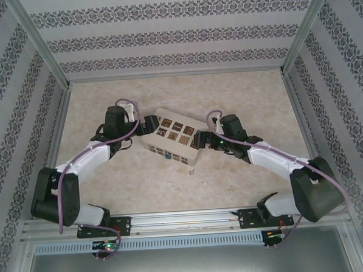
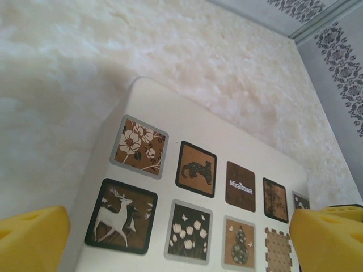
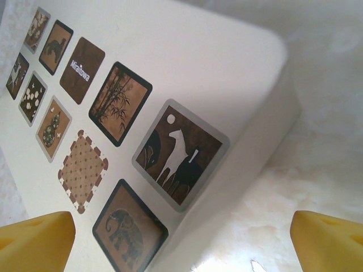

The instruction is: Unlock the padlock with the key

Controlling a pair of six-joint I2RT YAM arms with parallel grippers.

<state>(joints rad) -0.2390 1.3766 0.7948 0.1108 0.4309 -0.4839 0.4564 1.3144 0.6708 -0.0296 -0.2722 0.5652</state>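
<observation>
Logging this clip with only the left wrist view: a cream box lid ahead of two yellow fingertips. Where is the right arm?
Observer: From above, the right gripper sits at the cream box's right end, opposite the left gripper.
Operator: Is it open?
Observer: Yes; the right wrist view shows its yellow fingertips far apart, the box lid ahead of them.
Operator: Any sign of the padlock?
Observer: Possibly: from above, a small blue spot on the box's near side wall, too small to be sure.
</observation>
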